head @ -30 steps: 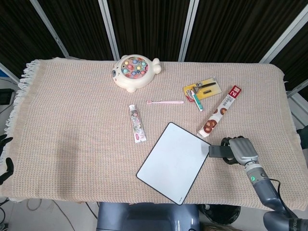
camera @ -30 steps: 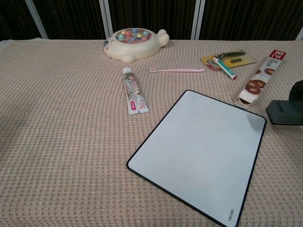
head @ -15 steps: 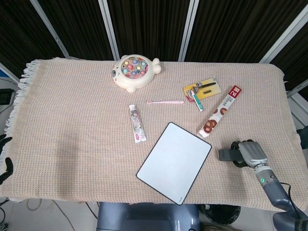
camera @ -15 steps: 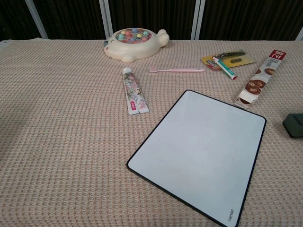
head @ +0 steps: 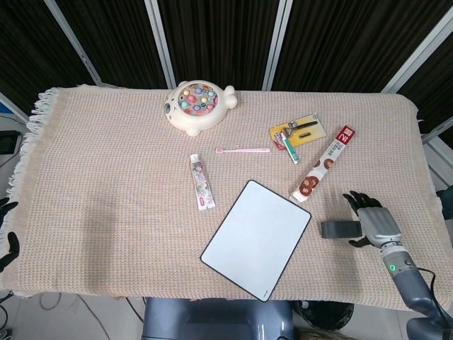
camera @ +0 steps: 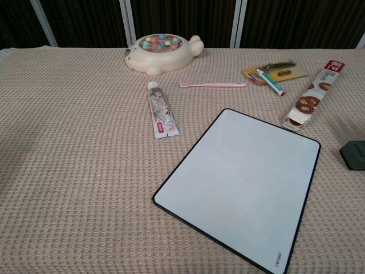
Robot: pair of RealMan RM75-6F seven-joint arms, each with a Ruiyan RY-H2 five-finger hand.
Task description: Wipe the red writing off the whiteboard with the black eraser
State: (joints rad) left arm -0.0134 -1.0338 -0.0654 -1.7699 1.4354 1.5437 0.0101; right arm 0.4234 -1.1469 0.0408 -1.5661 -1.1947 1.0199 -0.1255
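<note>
The whiteboard lies near-centre, showing no red writing; the black eraser rests just right of it; the right hand, fingers spread and empty, should lift straight off without nudging it; the left hand is barely visible, state unclear.

Right robot hand lies low at the near right, fingers spread apart, forearm trailing off-frame (head view only). Left robot hand partly visible at the far left edge.
</note>
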